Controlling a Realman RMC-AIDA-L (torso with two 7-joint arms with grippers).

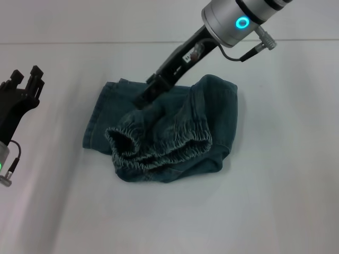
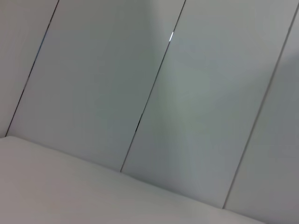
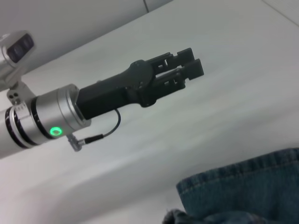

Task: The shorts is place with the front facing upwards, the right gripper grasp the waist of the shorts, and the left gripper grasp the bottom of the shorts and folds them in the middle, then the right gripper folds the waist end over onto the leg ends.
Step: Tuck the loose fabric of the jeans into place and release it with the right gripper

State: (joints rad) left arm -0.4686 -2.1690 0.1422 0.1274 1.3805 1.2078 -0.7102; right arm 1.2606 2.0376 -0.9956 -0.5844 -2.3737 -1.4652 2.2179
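The shorts (image 1: 175, 132) lie bunched and folded in the middle of the white table (image 1: 275, 201). Their ruffled waist (image 1: 159, 145) is curled over at the front, and a flat hemmed leg end (image 1: 100, 114) shows at the left. My right gripper (image 1: 142, 100) reaches down from the back and is open above the denim just behind the waistband. A denim edge (image 3: 247, 186) shows in the right wrist view. My left gripper (image 1: 27, 74) hovers open at the table's left side, apart from the shorts, and the left gripper (image 3: 189, 61) also shows in the right wrist view.
The table's far edge meets a pale panelled wall (image 2: 154, 93). White tabletop surrounds the shorts on all sides.
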